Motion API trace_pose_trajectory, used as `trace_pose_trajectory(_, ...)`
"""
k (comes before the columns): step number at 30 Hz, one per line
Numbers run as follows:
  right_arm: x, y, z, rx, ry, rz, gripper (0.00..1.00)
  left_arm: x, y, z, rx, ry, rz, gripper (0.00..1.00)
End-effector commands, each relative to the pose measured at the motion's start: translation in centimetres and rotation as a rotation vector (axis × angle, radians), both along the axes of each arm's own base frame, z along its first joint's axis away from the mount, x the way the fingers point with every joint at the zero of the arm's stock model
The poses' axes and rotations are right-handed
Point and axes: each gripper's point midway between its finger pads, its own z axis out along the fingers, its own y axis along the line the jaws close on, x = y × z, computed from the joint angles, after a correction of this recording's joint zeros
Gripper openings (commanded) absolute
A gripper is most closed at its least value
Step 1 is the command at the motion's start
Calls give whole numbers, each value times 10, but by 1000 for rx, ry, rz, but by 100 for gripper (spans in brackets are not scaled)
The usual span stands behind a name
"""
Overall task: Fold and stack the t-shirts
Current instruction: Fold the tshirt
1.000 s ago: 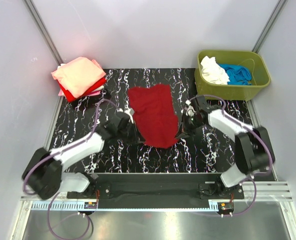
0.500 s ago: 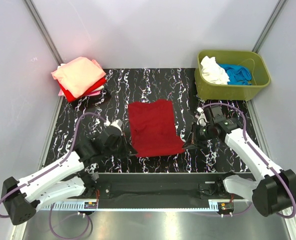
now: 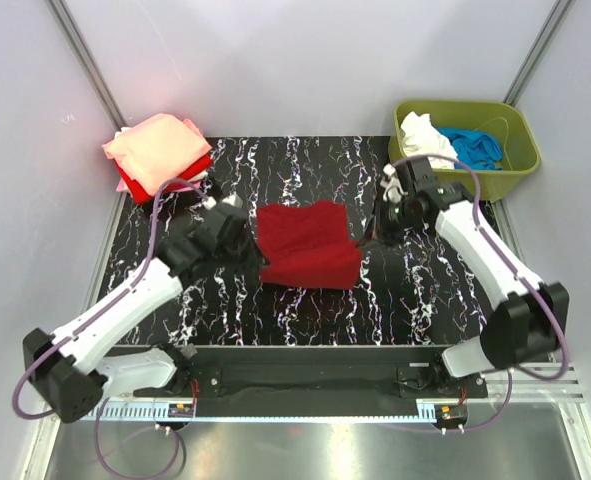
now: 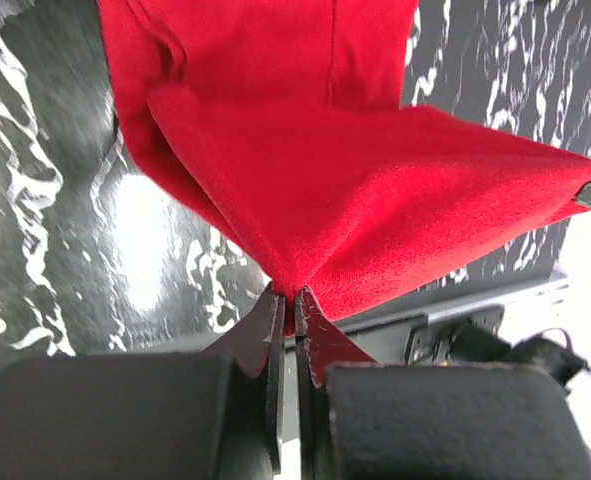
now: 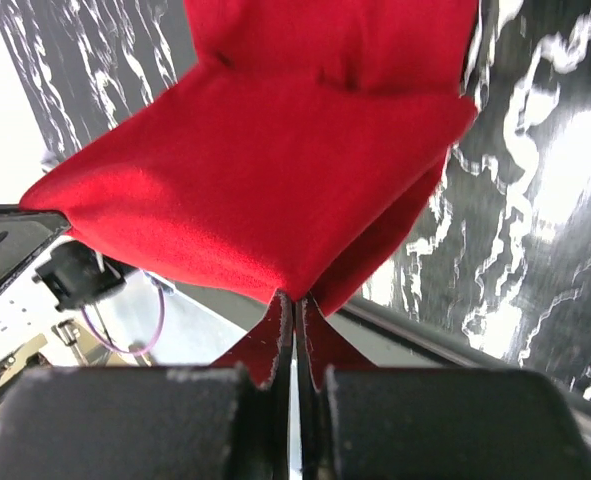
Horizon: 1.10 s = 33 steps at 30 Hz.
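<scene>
A dark red t-shirt (image 3: pixel 310 245) lies in the middle of the black marbled table (image 3: pixel 275 320), its near edge lifted and doubled over the rest. My left gripper (image 3: pixel 259 258) is shut on the shirt's left near corner, and the red cloth (image 4: pixel 375 200) fans out from the left gripper (image 4: pixel 295 298). My right gripper (image 3: pixel 363 242) is shut on the right near corner, where the shirt (image 5: pixel 275 170) spreads away from the right gripper (image 5: pixel 295 298). The held fold hangs taut between the two grippers, a little above the table.
A stack of folded t-shirts (image 3: pixel 157 152), salmon-pink on top with red and pink beneath, sits at the far left corner. An olive-green tub (image 3: pixel 450 183) at the far right holds a white shirt (image 3: pixel 425 140) and a blue one (image 3: pixel 472 147). Grey walls enclose the table.
Both grippers first drew the shirt toward the near edge, then carried its near edge up and away toward the far side, so the shirt now looks shorter and doubled.
</scene>
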Motion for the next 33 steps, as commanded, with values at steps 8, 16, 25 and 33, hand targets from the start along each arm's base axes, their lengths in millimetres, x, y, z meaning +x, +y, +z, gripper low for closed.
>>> trace_pose_trajectory(8, 78, 9, 7, -9, -33, 28, 0, 68, 8, 29, -15, -46, -30, 2)
trace_pose_trajectory(16, 124, 16, 10, 19, -34, 32, 0, 112, 10, 26, -29, -23, -26, 1)
trace_pose_trajectory(25, 245, 26, -60, 131, 109, -65, 62, 246, 45, -26, -19, 75, 34, 35)
trace_pose_trajectory(33, 286, 3, -5, 264, -91, -182, 100, 318, 14, 55, -213, -126, -120, 99)
